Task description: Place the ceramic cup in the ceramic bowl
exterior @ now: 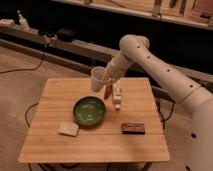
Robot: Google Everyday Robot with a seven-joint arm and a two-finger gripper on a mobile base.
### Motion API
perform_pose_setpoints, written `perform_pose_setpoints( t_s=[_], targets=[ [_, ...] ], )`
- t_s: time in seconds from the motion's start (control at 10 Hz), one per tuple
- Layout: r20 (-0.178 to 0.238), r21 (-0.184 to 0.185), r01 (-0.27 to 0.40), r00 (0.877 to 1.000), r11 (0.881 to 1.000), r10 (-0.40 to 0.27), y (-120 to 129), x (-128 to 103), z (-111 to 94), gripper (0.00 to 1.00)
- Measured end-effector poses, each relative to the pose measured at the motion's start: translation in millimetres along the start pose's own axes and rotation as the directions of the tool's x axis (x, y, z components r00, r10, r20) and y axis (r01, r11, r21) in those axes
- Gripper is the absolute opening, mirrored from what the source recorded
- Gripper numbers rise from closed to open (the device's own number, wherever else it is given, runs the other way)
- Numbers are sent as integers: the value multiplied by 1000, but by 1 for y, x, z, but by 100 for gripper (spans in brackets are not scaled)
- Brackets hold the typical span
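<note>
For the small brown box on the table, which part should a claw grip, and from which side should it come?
Probably from above, closing across the short width of the box: it lies flat and long. Bare table surrounds it. The claw is high over the table, carrying the cup.

Wooden table [95, 142]; dark shelving [75, 20] behind; cables [30, 67] on beige floor [20, 95].
</note>
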Motion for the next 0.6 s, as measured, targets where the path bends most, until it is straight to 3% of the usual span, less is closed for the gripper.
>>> perform_pose_setpoints(
  t_s=[0.3, 0.4, 0.6],
  targets=[
    [73, -64, 64, 996, 996, -59, -8, -15, 55, 0],
    [89, -84, 73, 994, 994, -65, -5, -18, 69, 5],
    [119, -130, 81, 991, 988, -66, 4, -25, 97, 23]
  ],
)
